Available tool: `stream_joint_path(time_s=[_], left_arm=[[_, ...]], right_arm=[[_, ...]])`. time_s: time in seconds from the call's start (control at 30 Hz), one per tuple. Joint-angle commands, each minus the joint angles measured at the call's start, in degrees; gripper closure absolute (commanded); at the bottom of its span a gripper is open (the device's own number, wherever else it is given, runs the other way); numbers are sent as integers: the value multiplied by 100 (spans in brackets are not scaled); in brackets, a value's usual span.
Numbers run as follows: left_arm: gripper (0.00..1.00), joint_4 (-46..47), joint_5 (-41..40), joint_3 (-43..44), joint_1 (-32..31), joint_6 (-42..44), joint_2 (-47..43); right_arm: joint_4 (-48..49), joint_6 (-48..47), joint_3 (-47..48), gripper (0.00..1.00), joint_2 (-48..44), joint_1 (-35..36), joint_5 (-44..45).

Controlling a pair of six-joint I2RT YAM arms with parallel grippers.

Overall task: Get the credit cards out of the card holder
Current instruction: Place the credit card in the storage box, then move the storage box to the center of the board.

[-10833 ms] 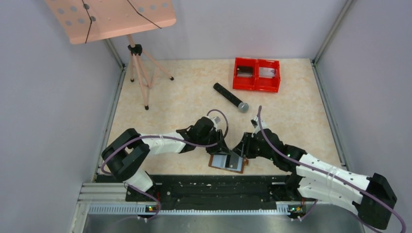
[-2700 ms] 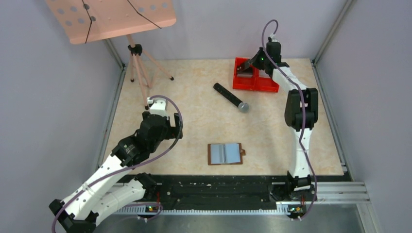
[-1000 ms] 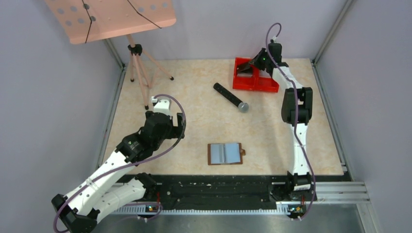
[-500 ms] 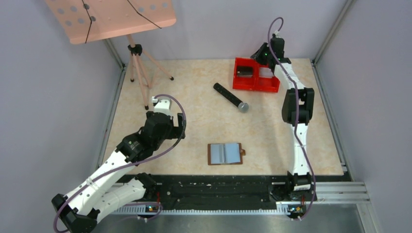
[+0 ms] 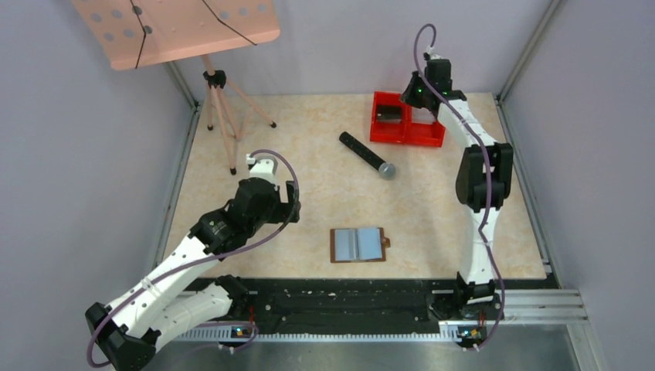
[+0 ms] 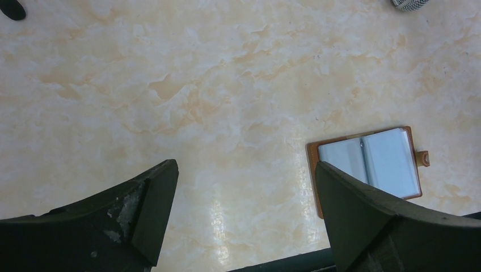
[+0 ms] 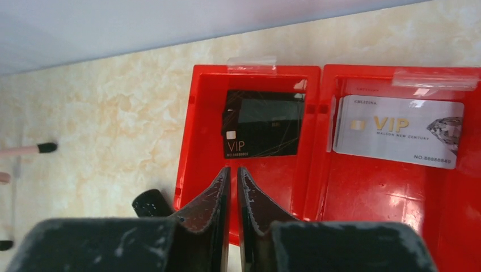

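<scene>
Brown card holder (image 5: 358, 245) open flat on surface (image 5: 309, 162), grey-blue pockets, tab at right, left pincer (image 6: 244, 170) spread, right pincer (image 7: 233, 170) closed, empty.

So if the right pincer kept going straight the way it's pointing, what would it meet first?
Probably the left compartment of the red twin bin, at or just short of the black VIP card lying there. The shut right pincer aims into it, though depth is unclear.

Brown card holder (image 5: 359, 244), open, flat
</scene>
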Motion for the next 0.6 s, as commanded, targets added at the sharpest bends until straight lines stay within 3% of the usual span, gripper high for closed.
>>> stream_joint_path(time_s=[0.0,0.57], left_arm=[[4,55,-4,163,13,-28,-161],[4,32,-320,166,27,145,-170]], right_arm=[[-245,-842,-266,93,-273,368,408],[-98,-918,-115,98,682,620,539]])
